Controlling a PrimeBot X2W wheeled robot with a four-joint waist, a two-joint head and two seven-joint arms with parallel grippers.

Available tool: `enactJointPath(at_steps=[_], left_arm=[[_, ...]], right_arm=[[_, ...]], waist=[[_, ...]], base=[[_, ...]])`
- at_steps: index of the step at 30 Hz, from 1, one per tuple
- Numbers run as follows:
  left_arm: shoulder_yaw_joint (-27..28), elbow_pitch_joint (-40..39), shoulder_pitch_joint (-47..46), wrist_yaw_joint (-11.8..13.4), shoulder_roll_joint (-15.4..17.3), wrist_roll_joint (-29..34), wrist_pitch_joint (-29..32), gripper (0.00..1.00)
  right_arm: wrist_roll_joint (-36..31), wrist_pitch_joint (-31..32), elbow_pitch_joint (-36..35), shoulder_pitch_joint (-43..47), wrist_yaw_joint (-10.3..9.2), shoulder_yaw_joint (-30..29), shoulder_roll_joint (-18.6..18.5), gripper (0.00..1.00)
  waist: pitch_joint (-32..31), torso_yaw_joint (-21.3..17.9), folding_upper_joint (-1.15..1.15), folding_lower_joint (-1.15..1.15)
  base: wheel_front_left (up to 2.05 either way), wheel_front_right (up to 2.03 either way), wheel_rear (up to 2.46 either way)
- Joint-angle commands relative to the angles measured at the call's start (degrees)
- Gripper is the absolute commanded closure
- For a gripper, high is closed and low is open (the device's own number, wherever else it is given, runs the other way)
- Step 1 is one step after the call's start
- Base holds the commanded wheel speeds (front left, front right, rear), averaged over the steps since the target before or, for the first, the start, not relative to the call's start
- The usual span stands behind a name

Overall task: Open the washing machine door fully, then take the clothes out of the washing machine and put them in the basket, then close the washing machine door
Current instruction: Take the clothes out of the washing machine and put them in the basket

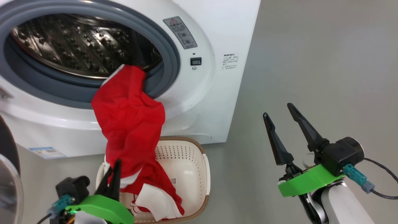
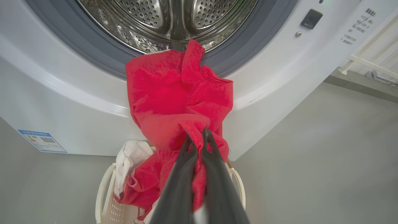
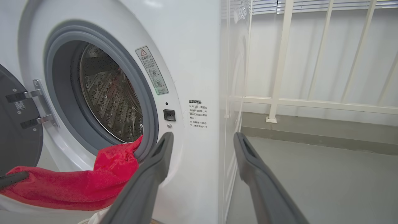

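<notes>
The left gripper [image 2: 197, 135] clamps tight on the clothes [image 1: 130, 118], a red and white bundle that hangs from the lower right of the washing machine [image 1: 202, 102] mouth, over its front edge, down into the basket [image 1: 189, 155] on the floor [image 1: 311, 62] just before the machine's front. The right gripper [image 1: 277, 109] holds its fingers spread wide and empty, off the machine's right corner. The washing machine door [image 3: 18, 140] stands swung back at the left

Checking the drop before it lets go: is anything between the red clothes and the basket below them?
Nothing visible blocks it. The red clothes, held by the left end effector, hang straight down into the basket. Only their top end lies over the grey door ring.
</notes>
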Motion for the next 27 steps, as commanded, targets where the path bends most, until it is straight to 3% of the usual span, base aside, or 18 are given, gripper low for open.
enactJointPath(at_steps=[1,12,27], left_arm=[[1.8,2.5,-2.8,-1.0,0.1,-1.0,-0.4,1.00],[1.3,25.5,-12.0,-5.0,-2.2,-3.8,-2.0,1.00],[-0.5,48.1,-27.4,-7.9,-3.3,-4.6,0.2,1.00]], right_arm=[[0.0,-0.4,-1.3,-0.8,0.36,1.6,0.2,0.00],[-0.2,-0.4,-1.7,-2.4,0.36,1.9,0.2,0.00],[-1.6,-0.4,-3.5,-5.9,0.36,1.2,0.2,0.00]], waist=[[1.1,-0.5,0.00,0.00],[5.2,-1.9,0.00,0.00],[16.5,-2.3,0.00,0.00]], base=[[0.00,0.00,0.00],[0.00,0.00,0.00],[0.00,0.00,0.00]])
